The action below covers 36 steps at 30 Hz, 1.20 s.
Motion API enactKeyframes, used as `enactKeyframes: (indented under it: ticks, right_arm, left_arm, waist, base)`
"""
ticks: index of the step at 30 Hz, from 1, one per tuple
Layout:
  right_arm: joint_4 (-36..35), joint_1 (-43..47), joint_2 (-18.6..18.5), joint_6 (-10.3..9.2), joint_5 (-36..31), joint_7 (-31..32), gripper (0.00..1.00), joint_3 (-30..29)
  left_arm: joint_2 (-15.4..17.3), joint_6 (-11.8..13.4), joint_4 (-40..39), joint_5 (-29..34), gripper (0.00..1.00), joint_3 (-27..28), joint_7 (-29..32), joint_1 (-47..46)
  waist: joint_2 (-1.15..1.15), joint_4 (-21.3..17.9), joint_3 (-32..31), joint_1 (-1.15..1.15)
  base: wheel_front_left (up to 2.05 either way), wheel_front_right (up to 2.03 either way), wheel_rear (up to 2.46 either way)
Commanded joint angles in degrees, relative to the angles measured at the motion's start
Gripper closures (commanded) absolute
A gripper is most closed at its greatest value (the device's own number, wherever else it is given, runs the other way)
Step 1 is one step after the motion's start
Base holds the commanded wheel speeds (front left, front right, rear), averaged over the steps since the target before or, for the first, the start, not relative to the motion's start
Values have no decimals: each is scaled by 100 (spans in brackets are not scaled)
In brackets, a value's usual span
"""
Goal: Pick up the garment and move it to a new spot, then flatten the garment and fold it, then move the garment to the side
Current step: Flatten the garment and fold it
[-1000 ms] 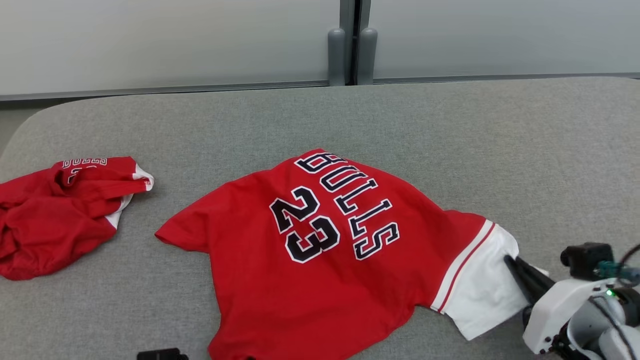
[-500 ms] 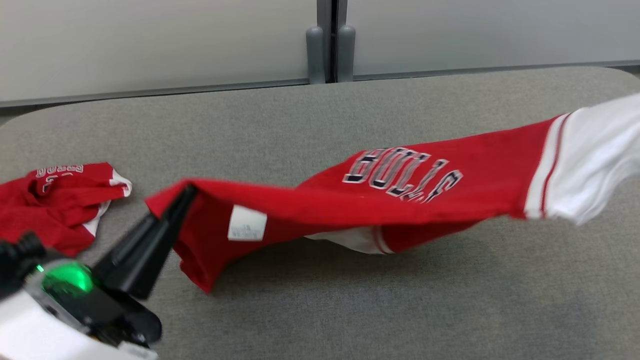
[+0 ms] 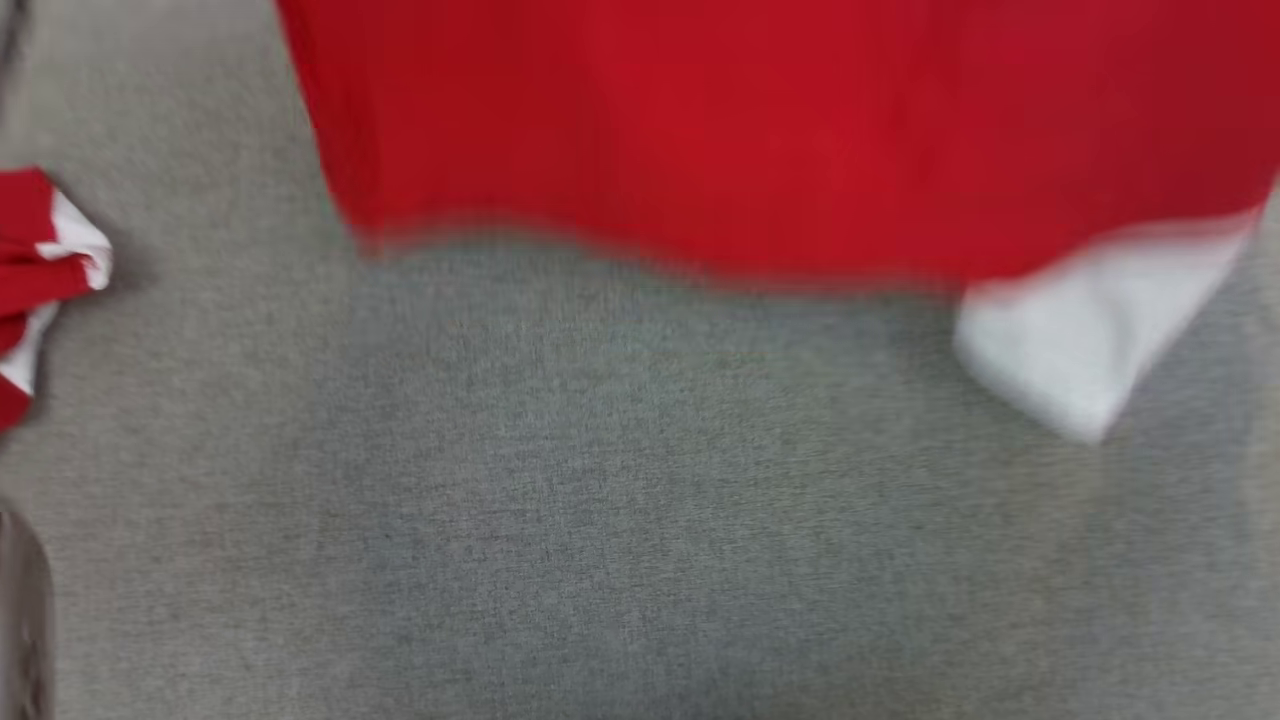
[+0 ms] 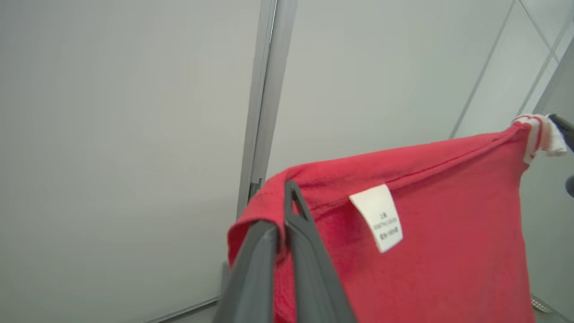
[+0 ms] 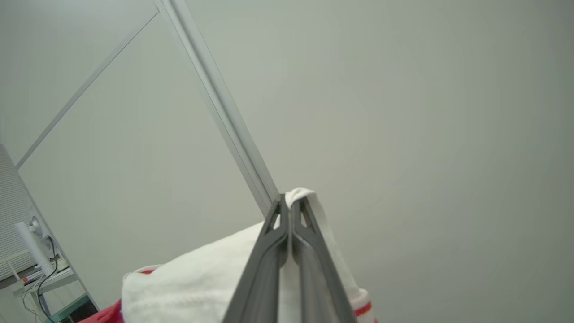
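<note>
the red jersey (image 3: pixel 760 130) hangs above the grey table (image 3: pixel 600 520), left gripper (image 4: pixel 287 190) clamped on its red hem, right gripper (image 5: pixel 290 204) clamped on its white sleeve (image 5: pixel 202 273); both bites look thin, so a swing might tug cloth free.

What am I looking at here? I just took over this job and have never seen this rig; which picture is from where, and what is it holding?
It is a wheeled robot with two arms, each ending in a two-fingered pincer. The blurred picture comes from its head, looking down: a red shirt with a white sleeve hangs above the grey table, and a second shirt lies crumpled at the left edge. The other two pictures come from cameras on the wrists, looking along the fingers. The left pincer is shut on a red edge of the shirt, near its white label. The right pincer is shut on the white sleeve. So both arms hold the shirt up, spread between them.
</note>
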Motion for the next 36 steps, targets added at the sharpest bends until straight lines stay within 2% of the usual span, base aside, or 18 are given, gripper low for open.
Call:
enactKeyframes:
  ticks: [1, 3, 4, 6, 9, 12, 15, 19, 21, 24, 28, 30, 32, 33, 36]
  right_arm:
    - [243, -463, 192, 12, -307, -11, 100, -88]
    - [961, -1765, 619, 12, -1129, -81, 100, -385]
    - [1523, -2747, 1068, 12, -1894, -286, 100, -551]
    - [1947, -3483, 1384, 11, -2557, -631, 100, -707]
    - [2416, -4081, 1718, 11, -3087, -984, 100, -821]
    - [2624, -3884, 1879, 12, -3085, -1141, 100, -759]
    - [2440, -3035, 1910, 13, -2763, -1209, 100, -595]
    - [1665, -1150, 1783, 13, -2069, -1217, 100, -385]
    - [1202, -58, 1741, 13, -1725, -1219, 100, -307]
    - [533, 1446, 1712, 13, -1252, -1176, 100, -232]
    - [-204, 3294, 1733, 13, -810, -1110, 100, -325]
    - [-528, 4176, 1783, 12, -675, -1050, 100, -382]
    - [-792, 5034, 1861, 12, -574, -975, 100, -504]
    - [-792, 5034, 1861, 12, -574, -975, 100, -504]
    - [-1094, 6258, 2017, 11, -410, -841, 100, -750]
  left_arm:
    - [-52, -19, 258, 135, 100, -25, -147, -384]
    - [-178, -96, 1001, 452, 100, -156, -559, -1283]
    - [-340, -153, 1743, 752, 100, -225, -1143, -1989]
    - [-449, -228, 2379, 964, 100, -268, -1695, -2546]
    - [-626, -325, 3189, 1145, 100, -378, -2356, -3001]
    - [-709, -464, 3754, 1154, 100, -529, -2836, -2980]
    - [-669, -554, 4134, 1062, 100, -752, -3173, -2497]
    - [-569, -594, 4167, 672, 100, -1281, -3380, -1425]
    - [-433, -596, 3928, 217, 100, -1514, -3370, -638]
    - [-63, -586, 3333, -422, 100, -1722, -3295, 591]
    - [350, -587, 2451, -1011, 100, -1738, -3277, 2397]
    - [476, -475, 1968, -1222, 100, -1715, -3267, 3398]
    - [616, -206, 1436, -1368, 100, -1682, -3307, 4409]
    - [616, -206, 1436, -1368, 100, -1682, -3307, 4409]
    - [564, 193, 742, -1653, 100, -1619, -3455, 5831]
  waist:
    - [0, 139, 845, 0]
    - [0, 266, 1247, 0]
    - [0, 388, 1527, 0]
    - [0, 479, 1741, 0]
    - [0, 564, 1996, 0]
    - [0, 622, 2123, 0]
    - [0, 634, 2052, 0]
    - [0, 586, 1655, 0]
    - [0, 532, 1293, 0]
    - [0, 412, 621, 0]
    - [0, 286, -472, 0]
    - [0, 222, -1041, 0]
    - [0, 148, -1541, 0]
    - [0, 148, -1541, 0]
    - [0, 114, -2140, 0]
  base:
    - [0, 0, 0]
    - [0, 0, 0]
    - [0, 0, 0]
    - [0, 0, 0]
    - [0, 0, 0]
    - [0, 0, 0]
    - [0, 0, 0]
    - [0, 0, 0]
    - [0, 0, 0]
    - [0, 0, 0]
    - [0, 0, 0]
    - [0, 0, 0]
    - [0, 0, 0]
    - [0, 0, 0]
    - [0, 0, 0]
